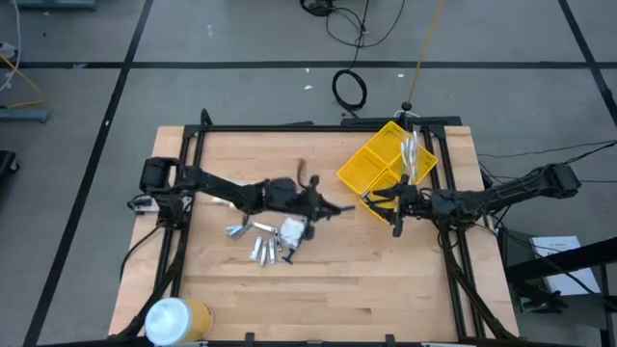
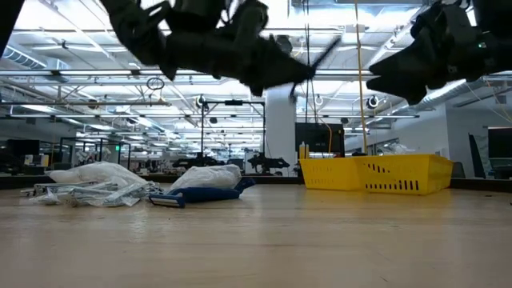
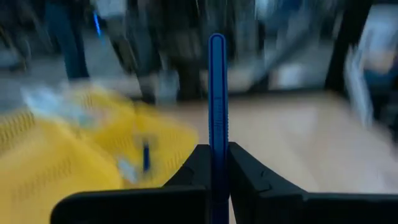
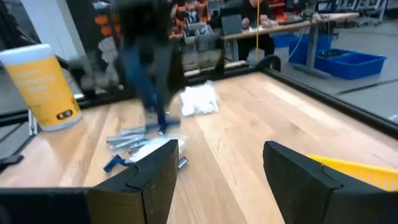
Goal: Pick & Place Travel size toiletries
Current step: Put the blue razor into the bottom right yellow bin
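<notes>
Clamped between the left gripper's [image 3: 211, 163] two dark fingers: a thin dark blue comb-like stick [image 3: 216, 99], standing straight up out of the pinch. Held by one end, presumably so that the free length can be lowered end-first into a compartment. Looks slim, flat and stiff, with a rounded tip; no teeth can be made out.

Seen from above, carried in the air between the heap and the yellow bin [image 1: 371, 166], close to the bin's near corner and not yet over it. Looks like the transport step of one pick-and-place round, with the release still ahead.

Over the yellow bin's near corner, facing the left gripper, hangs the right gripper [image 4: 217, 165], fingers apart and holding nothing. Appears to wait there; cannot tell what for.

Inside the yellow bin, a few pale, shiny items [image 1: 413, 154] in the right-hand compartment, most likely toiletries already delivered.

Farther from the yellow bin, out on the bare wooden table [image 1: 386, 280], the remaining heap of toiletries [image 1: 270, 241]: small silvery tubes, crumpled white and clear packets, and a blue-and-white stick lying flat at its edge. Loosely piled and overlapping, so likely fiddly to single out.

Farthest from the yellow bin, at the table's near corner, a big white-and-yellow cylinder [image 1: 176, 319], upright and well apart from the heap.
</notes>
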`<action>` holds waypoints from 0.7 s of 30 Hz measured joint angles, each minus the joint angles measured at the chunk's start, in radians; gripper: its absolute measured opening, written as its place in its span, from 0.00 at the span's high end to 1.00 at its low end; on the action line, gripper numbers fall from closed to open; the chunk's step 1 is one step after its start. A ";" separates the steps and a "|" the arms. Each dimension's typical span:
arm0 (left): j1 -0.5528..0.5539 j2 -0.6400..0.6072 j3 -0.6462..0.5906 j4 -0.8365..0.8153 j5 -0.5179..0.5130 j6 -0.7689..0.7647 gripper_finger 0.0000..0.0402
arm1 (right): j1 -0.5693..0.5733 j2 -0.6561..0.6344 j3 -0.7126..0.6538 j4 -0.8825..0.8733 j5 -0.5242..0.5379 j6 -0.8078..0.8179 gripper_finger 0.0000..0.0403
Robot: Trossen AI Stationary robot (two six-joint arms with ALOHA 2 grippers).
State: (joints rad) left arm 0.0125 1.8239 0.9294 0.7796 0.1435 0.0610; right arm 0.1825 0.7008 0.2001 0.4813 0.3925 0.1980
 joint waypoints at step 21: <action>0.004 0.010 0.022 0.157 0.004 -0.040 0.97 | 0.001 0.496 0.054 0.775 -0.136 -0.195 0.41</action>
State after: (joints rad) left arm 0.0165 1.8336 0.9509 0.9363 0.1479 0.0212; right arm 0.1835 1.1973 0.2545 1.2564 0.2570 0.0027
